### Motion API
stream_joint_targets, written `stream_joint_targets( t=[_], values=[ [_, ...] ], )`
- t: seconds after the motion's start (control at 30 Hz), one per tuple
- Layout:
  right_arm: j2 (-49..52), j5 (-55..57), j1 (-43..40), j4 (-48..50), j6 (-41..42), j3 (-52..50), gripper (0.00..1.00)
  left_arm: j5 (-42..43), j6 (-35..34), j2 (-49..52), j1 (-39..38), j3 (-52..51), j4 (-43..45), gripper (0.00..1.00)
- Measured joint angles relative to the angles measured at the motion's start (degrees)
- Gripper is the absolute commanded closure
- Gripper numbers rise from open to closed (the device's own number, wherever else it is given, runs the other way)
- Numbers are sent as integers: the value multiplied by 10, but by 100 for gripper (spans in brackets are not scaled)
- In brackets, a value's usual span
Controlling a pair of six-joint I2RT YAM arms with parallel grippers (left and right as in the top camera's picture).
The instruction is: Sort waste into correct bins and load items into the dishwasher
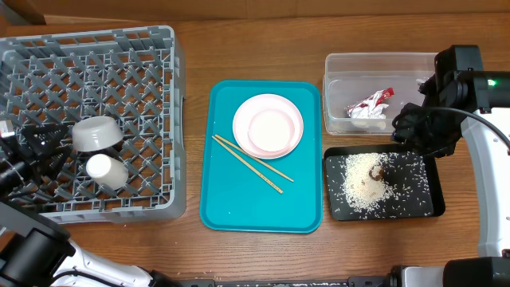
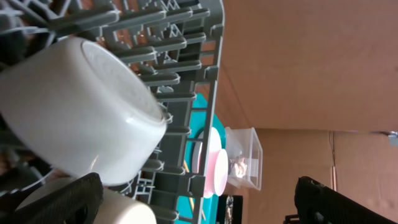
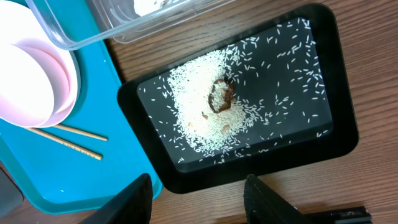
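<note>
The grey dish rack (image 1: 119, 48) holds an upturned white bowl (image 1: 97, 134) and a white cup (image 1: 107, 170) on its side. My left gripper (image 1: 36, 147) is open inside the rack, beside the bowl (image 2: 81, 112) and cup (image 2: 124, 211). The small bowl (image 1: 273, 131) sits on the large white plate (image 1: 241, 119), with two chopsticks (image 1: 253, 163) beside them. The red-and-white wrapper (image 1: 369, 105) lies in the clear tub (image 1: 351, 84). Rice (image 3: 199, 118) and the brown lump (image 3: 221, 96) lie in the black tray (image 3: 336, 124). My right gripper (image 3: 199, 202) is open and empty over the tray's edge.
The plate, bowl and chopsticks lie on a teal tray (image 1: 239, 199) in the middle of the wooden table. The black tray (image 1: 384, 215) sits right of it, with the clear tub behind. The right arm (image 1: 446, 88) hangs over the tub's right end.
</note>
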Motion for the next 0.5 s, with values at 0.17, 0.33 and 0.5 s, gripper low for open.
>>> stream_joint_targets(
  t=[0.17, 0.33, 0.5],
  values=[
    [0, 0, 0, 0, 0, 0, 51, 0, 17, -38, -64, 0, -3, 0],
    [0, 0, 0, 0, 0, 0, 51, -91, -9, -146, -212, 0, 35, 0],
    [0, 0, 0, 0, 0, 0, 51, -302, -113, -185, -413, 0, 45, 0]
  ],
)
